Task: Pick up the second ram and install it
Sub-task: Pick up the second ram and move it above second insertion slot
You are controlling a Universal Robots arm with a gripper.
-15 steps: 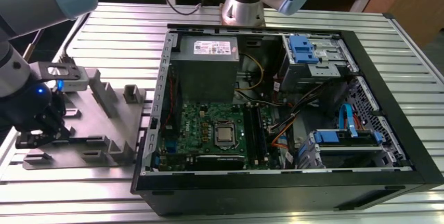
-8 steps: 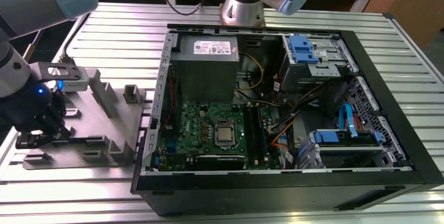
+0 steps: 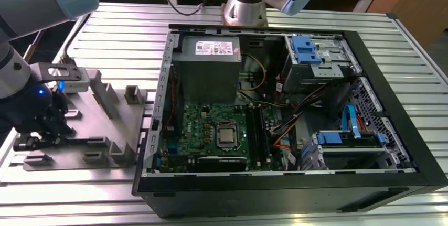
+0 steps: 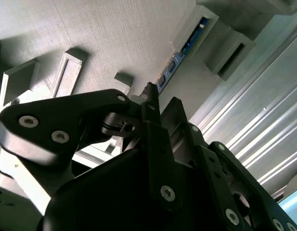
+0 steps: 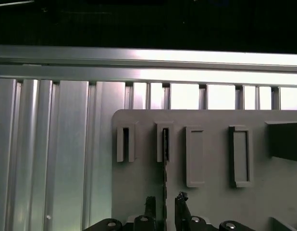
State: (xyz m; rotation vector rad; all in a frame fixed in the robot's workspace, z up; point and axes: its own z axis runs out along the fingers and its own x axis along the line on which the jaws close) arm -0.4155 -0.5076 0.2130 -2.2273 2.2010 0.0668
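Note:
The second ram [image 5: 165, 166] stands on its edge in a slot of the grey tray [image 5: 213, 202], seen as a thin dark line. In the second wrist view the second ram [image 4: 180, 54] shows a blue edge running between the upright blocks of the tray [image 4: 115, 33]. My gripper [image 5: 165, 202] is down around the ram's middle, open, with one fingertip [image 5: 150, 203] on each side of the board and a small gap to it. In the exterior view the gripper [image 3: 35, 138] hangs over the tray [image 3: 105, 131] at the exterior view's left, beside the open computer case [image 3: 280, 184].
The case holds a green motherboard [image 3: 210, 131], memory slots [image 3: 256, 131] beside the processor socket, a grey power supply [image 3: 209, 74], blue drive brackets [image 3: 308, 50] and loose cables. The tray carries several upright blocks [image 3: 105, 97]. A ribbed metal table [image 3: 119, 27] lies under everything.

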